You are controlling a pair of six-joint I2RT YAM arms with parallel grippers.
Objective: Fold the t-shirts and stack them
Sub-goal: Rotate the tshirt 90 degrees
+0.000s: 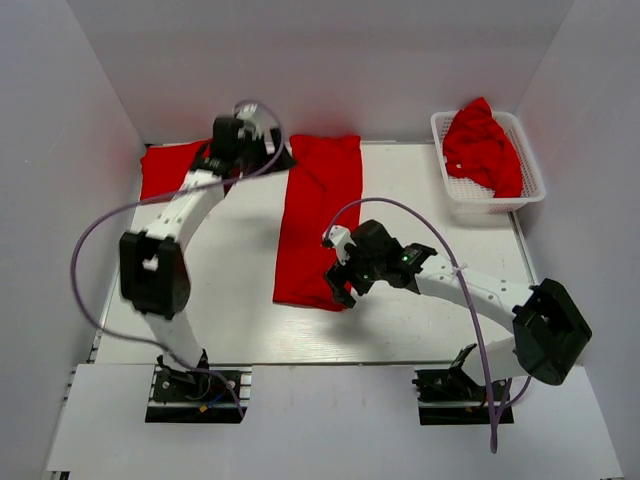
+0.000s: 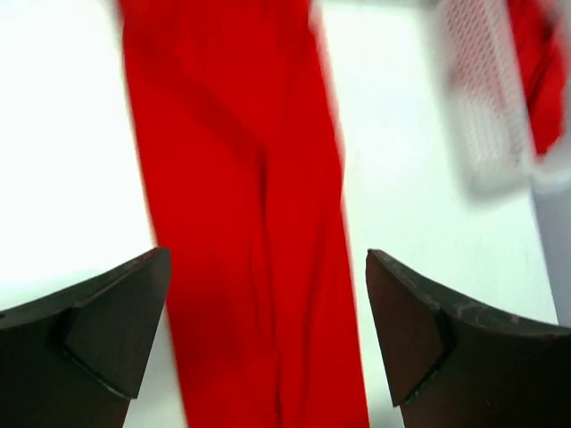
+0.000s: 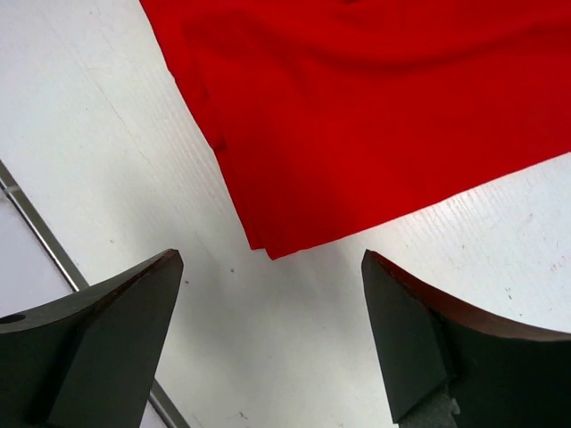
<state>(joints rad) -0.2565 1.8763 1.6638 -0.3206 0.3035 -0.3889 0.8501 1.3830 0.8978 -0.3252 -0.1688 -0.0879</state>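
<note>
**Strip t-shirt before the crosswise fold.** The strip t-shirt (image 1: 318, 215) lies on the table (image 1: 230, 300) as a long narrow band, its layers apparently already folded lengthwise. It runs from the far edge towards the arms. A second t-shirt (image 1: 165, 170) lies at the far left, partly under the left arm (image 1: 175, 225). The heaped t-shirts (image 1: 482, 150) fill the white basket (image 1: 525, 195) at the far right.

We see the left jaws standing apart and empty near the band's far end, though the left wrist view is blurred. The right jaws are also apart and hold nothing, and they hover over the near corner (image 3: 266, 248) of the band.

We judge three hazards.
- **Splayed layers:** a pinch at this corner may catch only the upper layers, so the lower ones would stay behind and the band would splay when lifted.
- **Skewed fold:** lifting one corner alone would turn the hem askew and give a crooked fold.
- **Rumpled shirt:** the left arm passes over the second t-shirt, so a low sweep there could drag or rumple it.

A descent too close to the hem could also close on bare table.
</note>
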